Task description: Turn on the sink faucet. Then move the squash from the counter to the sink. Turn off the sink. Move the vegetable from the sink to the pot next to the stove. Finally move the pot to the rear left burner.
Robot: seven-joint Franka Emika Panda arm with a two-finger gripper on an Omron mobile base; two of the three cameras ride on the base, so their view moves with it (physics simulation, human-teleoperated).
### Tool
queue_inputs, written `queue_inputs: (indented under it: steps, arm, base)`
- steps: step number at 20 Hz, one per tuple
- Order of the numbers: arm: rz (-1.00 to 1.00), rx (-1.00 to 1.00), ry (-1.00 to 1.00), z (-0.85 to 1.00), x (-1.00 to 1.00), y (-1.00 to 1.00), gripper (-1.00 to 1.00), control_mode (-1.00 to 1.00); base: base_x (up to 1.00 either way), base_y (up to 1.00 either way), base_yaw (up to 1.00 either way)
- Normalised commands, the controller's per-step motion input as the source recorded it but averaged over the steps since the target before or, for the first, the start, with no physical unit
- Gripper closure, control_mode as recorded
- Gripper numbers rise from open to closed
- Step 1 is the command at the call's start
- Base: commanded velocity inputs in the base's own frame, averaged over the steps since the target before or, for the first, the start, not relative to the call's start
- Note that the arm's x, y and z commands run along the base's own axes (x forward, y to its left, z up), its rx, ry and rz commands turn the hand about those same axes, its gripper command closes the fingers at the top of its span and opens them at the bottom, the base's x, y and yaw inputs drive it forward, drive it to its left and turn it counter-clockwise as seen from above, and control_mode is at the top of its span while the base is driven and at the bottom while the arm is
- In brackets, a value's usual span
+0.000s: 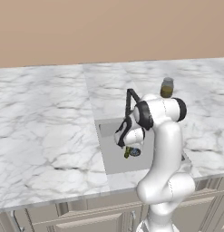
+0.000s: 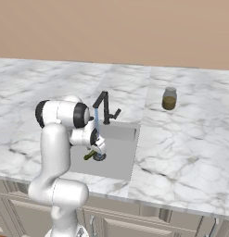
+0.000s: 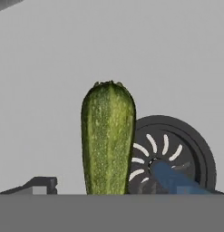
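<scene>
Over the sink (image 1: 114,159), the gripper (image 1: 129,151) is hanging low inside the grey basin, reaching down from the white arm that is bending forward across the counter (image 1: 45,131). Seen from the hand view, one dark fingertip (image 3: 40,185) is sitting well off to the 9 o'clock side of the squash (image 3: 108,140), not touching it, so the jaws are standing spread wide rather than pinching anything. The squash is lying on the basin floor, its blunt stem end pointing toward 12 o'clock in that view, and its flank is overlapping the round dark drain (image 3: 174,154) at 3 o'clock of it. A blue stream of water (image 3: 172,179) is falling onto the drain.

From the right base view, the squash (image 2: 89,155) is showing as a small green piece just under the hand (image 2: 98,147), at 9 o'clock of the drain. The sink faucet (image 2: 105,107) is standing at 12 o'clock of the basin, with a pale blue stream (image 2: 97,121) running down from its spout. A small glass jar (image 2: 169,98) is sitting on the counter well apart, at about 2 o'clock of the sink.
</scene>
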Motion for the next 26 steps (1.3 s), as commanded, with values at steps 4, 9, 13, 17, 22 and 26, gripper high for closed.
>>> queue_inputs:
  steps: [4,9,13,17,22,26]
  arm:
    - [-0.06,-0.01,-0.08,0.46,-0.31,-0.02,-1.00,-1.00]
    - [-0.07,-0.01,-0.10,0.54,-0.45,-0.06,-1.00,-1.00]
    - [-0.08,-0.01,-0.07,0.58,-0.44,-0.08,-1.00,-1.00]
    - [-0.10,-0.01,-0.01,0.62,-0.23,-0.25,-1.00,-1.00]
    - [-0.09,-0.02,0.00,0.55,-0.13,-0.33,-1.00,-1.00]
    - [-0.06,-0.01,0.00,0.35,-0.18,-0.42,-1.00,-1.00]
  base:
    - [0.00,0.00,0.00]
    - [0.00,0.00,0.00]
    - [0.00,0.00,0.00]
    - [0.00,0.00,0.00]
    - [0.00,0.00,0.00]
    - [0.00,0.00,0.00]
